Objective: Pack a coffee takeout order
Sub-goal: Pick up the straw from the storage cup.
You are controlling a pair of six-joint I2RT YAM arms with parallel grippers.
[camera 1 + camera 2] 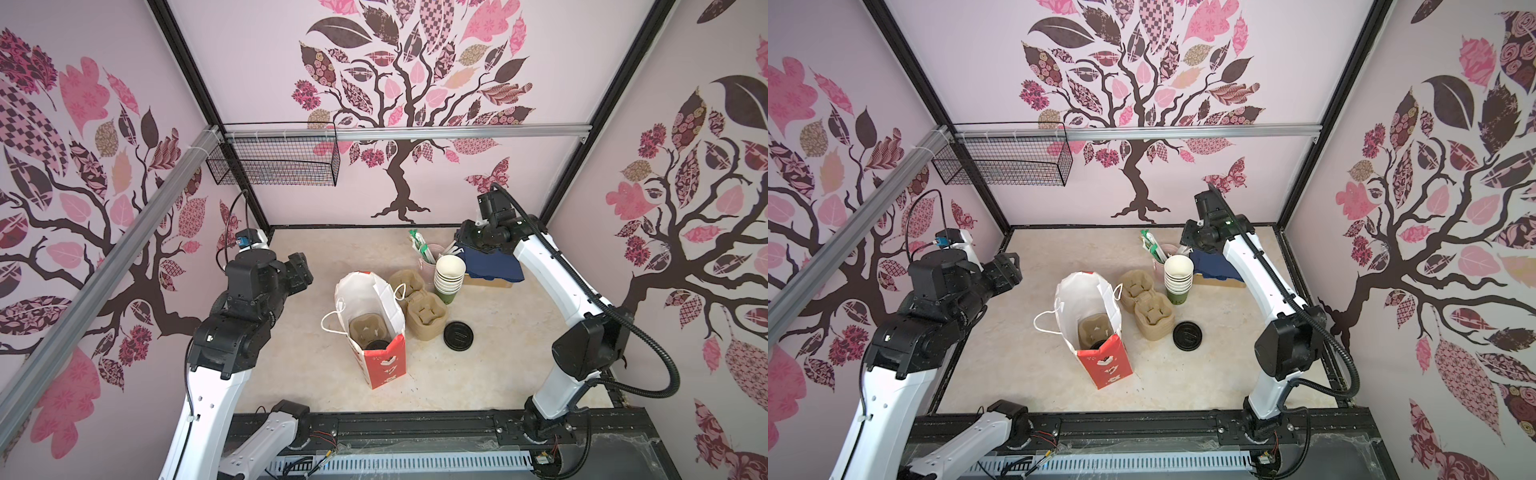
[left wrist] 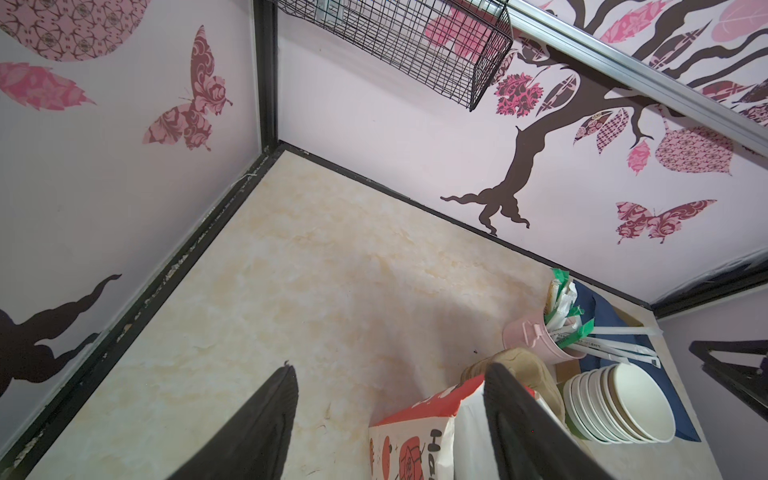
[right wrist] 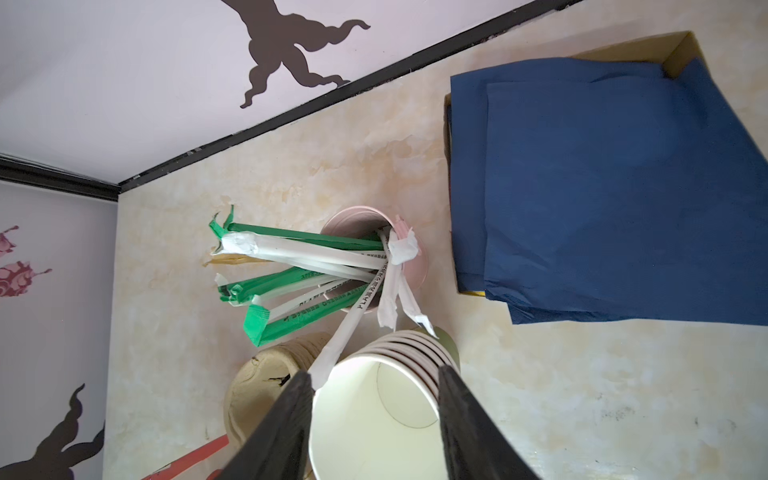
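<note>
Scene: We look down on a marbled counter (image 1: pixel 498 374) boxed in by pink leaf-print walls, with two robot arms reaching over it.
Paper bag: A red-and-white handled paper bag (image 1: pixel 384 365) stands upright and open at mid-counter.
Carrier: The tan pulp two-cup carrier (image 1: pixel 368 328) sits down inside the bag.
Lidded cup: The lidded paper cup (image 1: pixel 378 345) is in the carrier's well nearer the front edge. We see only its black lid.
Napkins: Navy napkins (image 3: pixel 602 187) lie piled in a shallow cardboard box (image 3: pixel 681 45) towards the back right corner, overhanging its sides.
Spare carriers: A nested stack of pulp carriers (image 1: pixel 424 318) rests just right of the bag.
Cup stack: A stack of lidless cups (image 1: pixel 450 266) stands between the spare carriers and the napkin box. A pink pail of wrapped straws (image 2: pixel 523 332) is just behind it.
Loose lid: A black lid (image 1: pixel 459 334) lies flat on the counter, right of the bag and in front of the spare carriers.
Left pincer: The left pincer (image 2: pixel 390 368) hangs raised over the counter's left side, well apart from the bag. Its jaws are wide and nothing is between them.
Right pincer: The right pincer (image 3: pixel 373 372) hovers near the straws and napkin box with its jaws about half parted. Its wrist view lines them up with the stack's top cup, but in both top views that rim shows free. We see nothing gripped.
</note>
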